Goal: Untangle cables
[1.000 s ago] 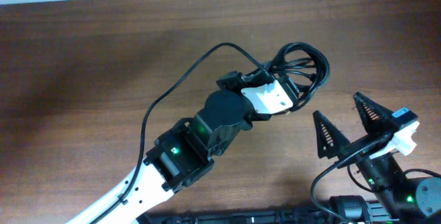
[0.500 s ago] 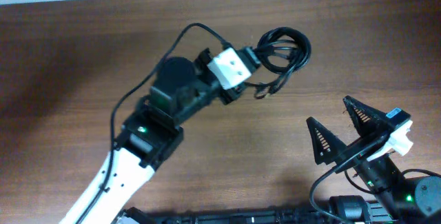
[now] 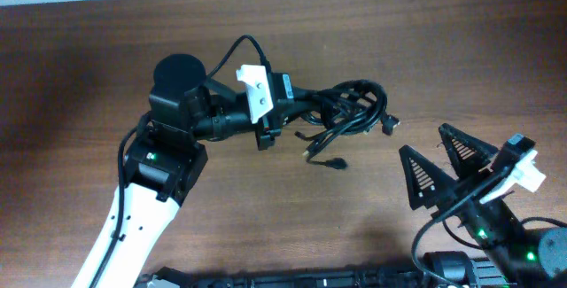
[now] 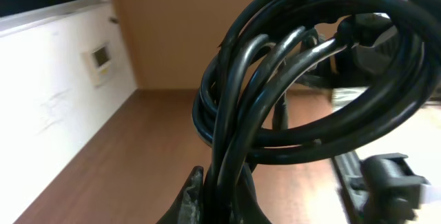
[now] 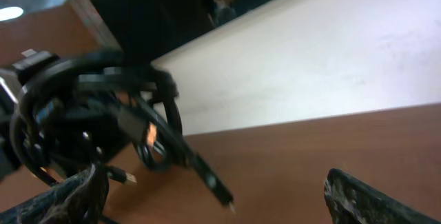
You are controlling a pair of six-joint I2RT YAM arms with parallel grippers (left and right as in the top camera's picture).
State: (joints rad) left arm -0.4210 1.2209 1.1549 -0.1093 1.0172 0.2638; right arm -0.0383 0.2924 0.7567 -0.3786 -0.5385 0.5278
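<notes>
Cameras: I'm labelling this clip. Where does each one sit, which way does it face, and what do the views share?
Overhead: above the table, looking down; shows left gripper clamped on the cables, right gripper open.
Left wrist: behind its fingers, looking along them at the gripped cables.
Right wrist: between its spread fingers, facing the cables.
Shared: all three show the cables.

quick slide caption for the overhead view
Left gripper holds tangled black cables over the wooden table; right gripper open nearby.
</notes>
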